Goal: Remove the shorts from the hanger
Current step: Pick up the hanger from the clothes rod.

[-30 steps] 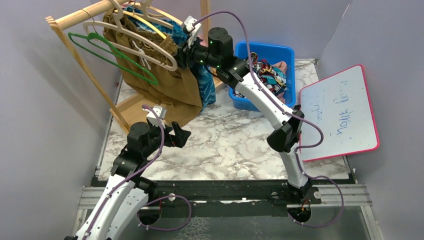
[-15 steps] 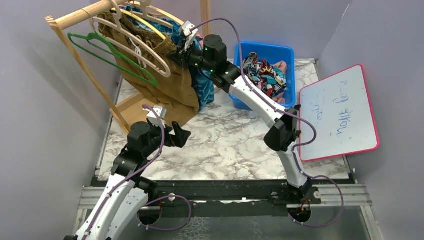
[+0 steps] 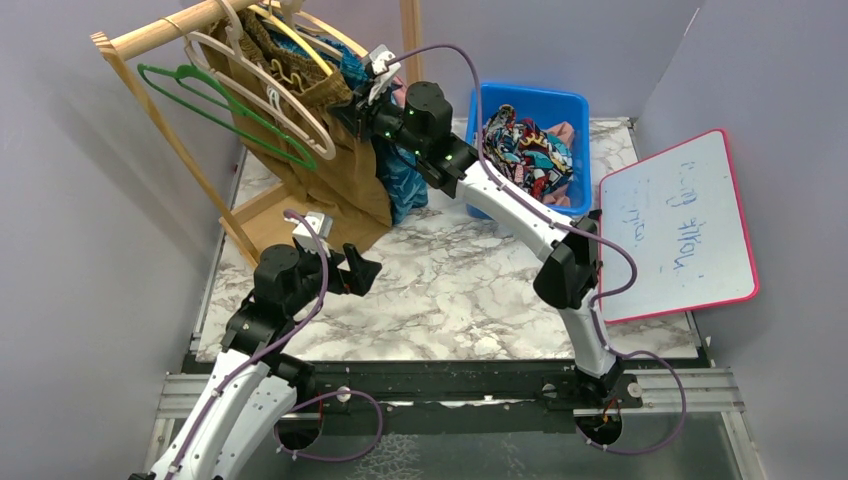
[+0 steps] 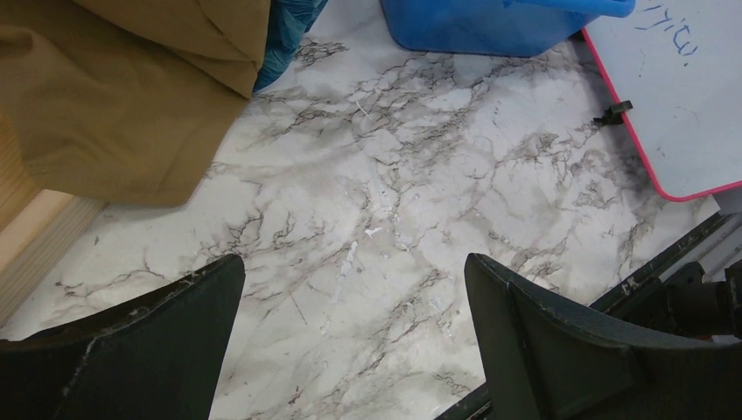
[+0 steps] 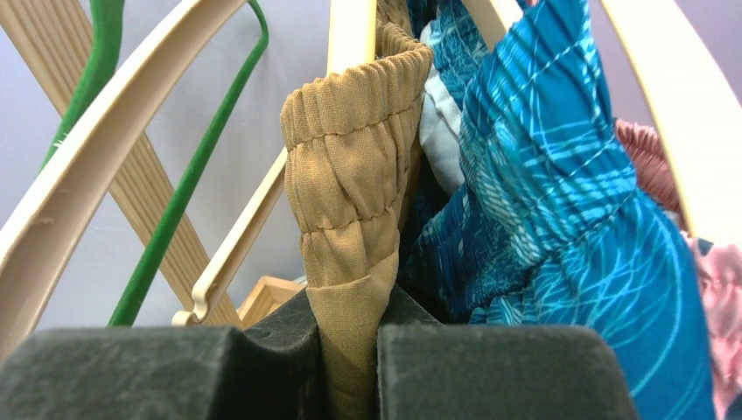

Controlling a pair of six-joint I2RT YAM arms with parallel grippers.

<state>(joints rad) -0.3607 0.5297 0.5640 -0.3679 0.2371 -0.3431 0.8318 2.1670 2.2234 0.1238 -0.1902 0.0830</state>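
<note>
While reaching up to the wooden rack (image 3: 160, 35) at the far left corner, pinches the gathered elastic waistband of the olive-brown shorts (image 5: 350, 175) with the right gripper (image 5: 350, 350), pads pressed tight onto a fold of the cloth. Has those shorts draped over a cream hanger (image 5: 350, 35), legs hanging down, touching the teal patterned shorts (image 5: 560, 219) just beside them on the right. Shows a green hanger (image 5: 179, 197) off to the left. Holds the left gripper (image 4: 350, 289) low over the marble table (image 3: 450, 290), jaws spread wide above bare stone. Shows comic-print shorts (image 3: 525, 150) heaped in the blue bin (image 3: 575, 100), near a whiteboard (image 3: 680, 220).
</note>
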